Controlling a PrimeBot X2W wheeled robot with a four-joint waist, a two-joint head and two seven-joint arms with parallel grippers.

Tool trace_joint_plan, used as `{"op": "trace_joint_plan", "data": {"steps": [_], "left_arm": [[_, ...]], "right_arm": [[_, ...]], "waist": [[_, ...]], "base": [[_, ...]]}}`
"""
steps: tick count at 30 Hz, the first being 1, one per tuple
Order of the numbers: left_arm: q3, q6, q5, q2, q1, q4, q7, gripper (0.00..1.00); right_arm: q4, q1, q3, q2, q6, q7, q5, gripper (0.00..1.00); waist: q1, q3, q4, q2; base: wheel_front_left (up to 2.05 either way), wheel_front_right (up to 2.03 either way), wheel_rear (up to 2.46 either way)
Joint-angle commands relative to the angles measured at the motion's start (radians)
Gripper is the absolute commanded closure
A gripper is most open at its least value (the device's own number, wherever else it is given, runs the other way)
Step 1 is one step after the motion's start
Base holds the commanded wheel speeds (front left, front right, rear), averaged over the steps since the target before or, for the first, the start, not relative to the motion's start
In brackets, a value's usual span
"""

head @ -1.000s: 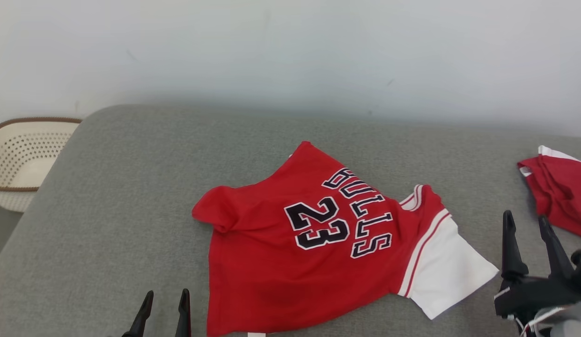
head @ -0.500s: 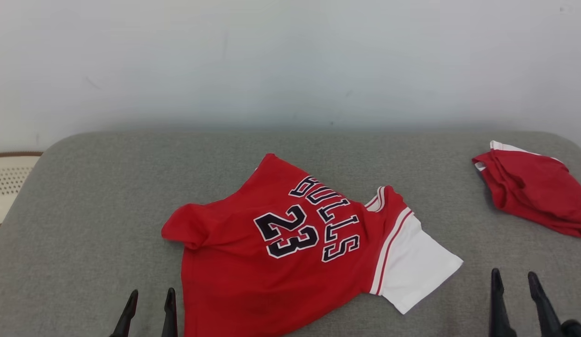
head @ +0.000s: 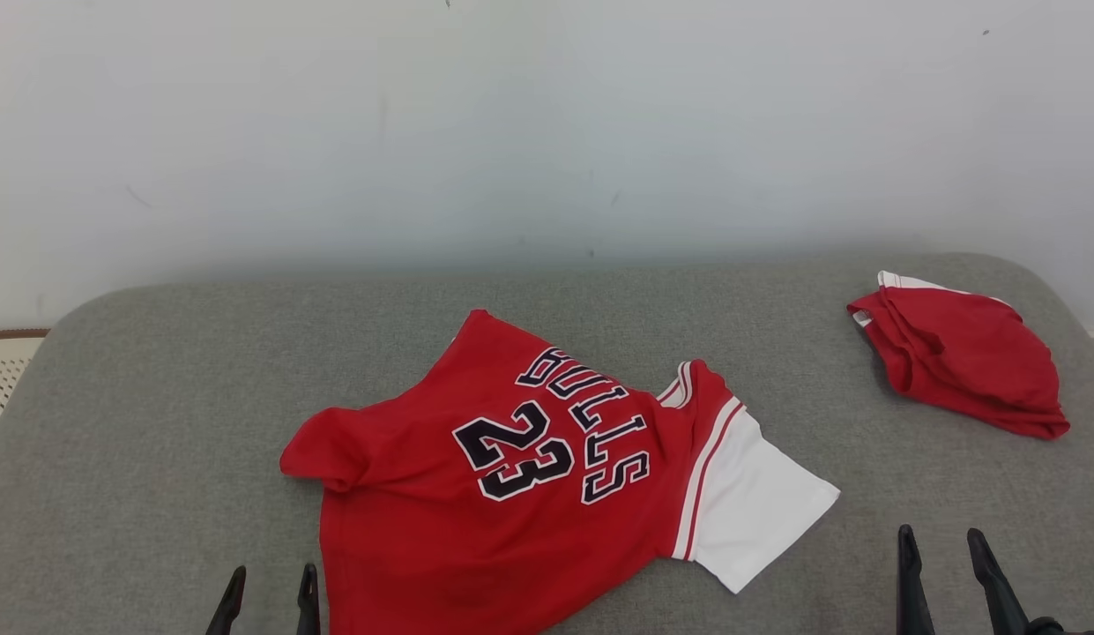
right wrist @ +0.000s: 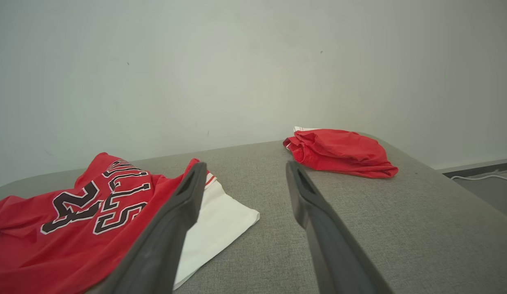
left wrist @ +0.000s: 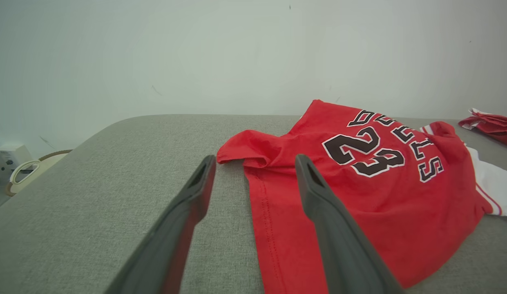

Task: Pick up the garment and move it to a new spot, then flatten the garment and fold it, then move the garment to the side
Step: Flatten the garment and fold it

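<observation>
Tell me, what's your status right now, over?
Left gripper open, empty. Right gripper open, empty. Red jersey numbered 23, white sleeve, lies rumpled on grey fabric surface. Second red crumpled garment far right, clear of it.

The right gripper (head: pixel 941 533) has drawn back from the folded red garment (head: pixel 961 362), now well beyond its fingertips; the head camera turned.

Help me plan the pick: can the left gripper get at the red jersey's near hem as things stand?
Probably yes. The left gripper hangs open right beside the red jersey. In the left wrist view the hem lies just ahead, between its fingers, on the grey cushion, and nothing sits in the way.
</observation>
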Motion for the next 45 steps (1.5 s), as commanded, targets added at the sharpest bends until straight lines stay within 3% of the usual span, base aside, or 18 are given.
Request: {"op": "trace_joint_plan", "data": {"steps": [1,40,45], "left_arm": [[0.008,0.004,0.007,0.012,0.003,0.011,-0.004,0.00],[0.010,0.012,-0.002,0.020,0.020,0.021,-0.004,0.00],[0.013,-0.010,-0.057,0.009,0.020,0.042,-0.004,0.00]], "right_arm": [[0.003,0.001,0.006,0.004,0.001,0.000,-0.007,0.00],[0.066,-0.011,0.021,-0.003,0.001,0.002,-0.001,0.00],[0.074,-0.018,0.020,-0.007,0.001,0.004,0.002,0.00]], "waist": [[0.0001,-0.001,0.001,0.0000],[0.0001,-0.001,0.031,0.0000],[0.0001,0.004,0.035,0.0000]], "base": [[0.00,0.00,0.00],[0.00,0.00,0.00],[0.00,0.00,0.00]]}}
